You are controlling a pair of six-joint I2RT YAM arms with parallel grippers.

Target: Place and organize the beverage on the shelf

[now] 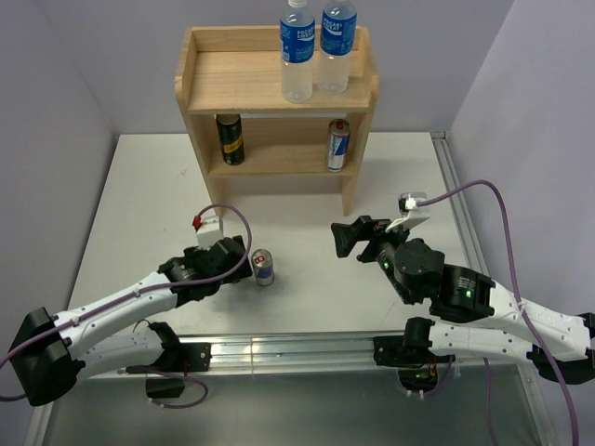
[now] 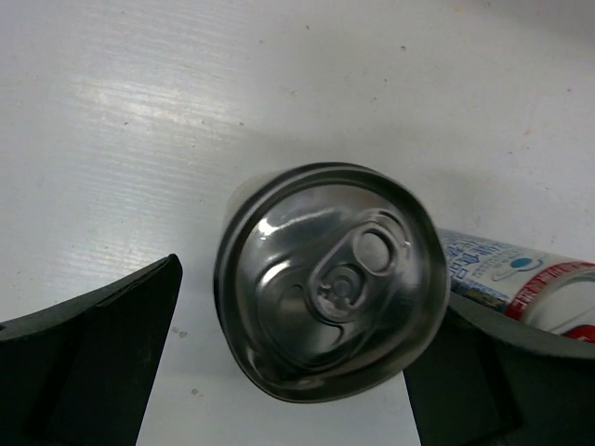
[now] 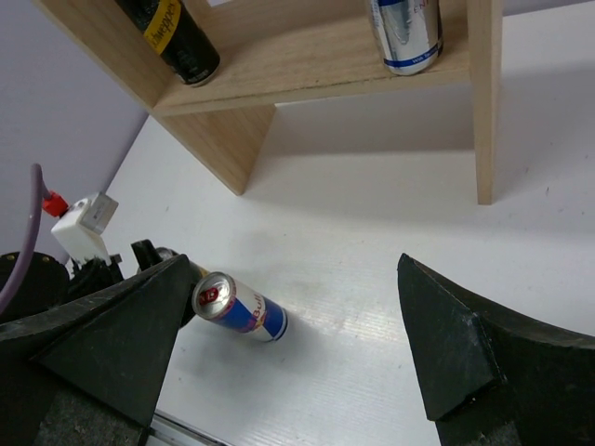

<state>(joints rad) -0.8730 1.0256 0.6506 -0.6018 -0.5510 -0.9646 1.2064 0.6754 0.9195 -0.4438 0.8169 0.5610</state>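
Observation:
A blue-and-silver energy drink can (image 1: 264, 268) sits on the white table in front of the shelf. It is upright. My left gripper (image 1: 244, 263) is open around another can beside it. In the left wrist view that other can's top (image 2: 325, 279) lies between the fingers, with the right finger (image 2: 483, 381) against it and the left finger (image 2: 102, 344) apart from it. The can also shows in the right wrist view (image 3: 244, 310). My right gripper (image 1: 349, 237) is open and empty over the table, as its wrist view (image 3: 293, 279) shows. The wooden shelf (image 1: 200, 102) stands at the back.
Two water bottles (image 1: 297, 51) (image 1: 337, 46) stand on the shelf's top board. A black can (image 1: 231, 139) and another energy drink can (image 1: 338, 146) stand on the lower tier (image 3: 307, 60). A metal rail (image 1: 297, 351) runs along the near edge. Walls close in on both sides.

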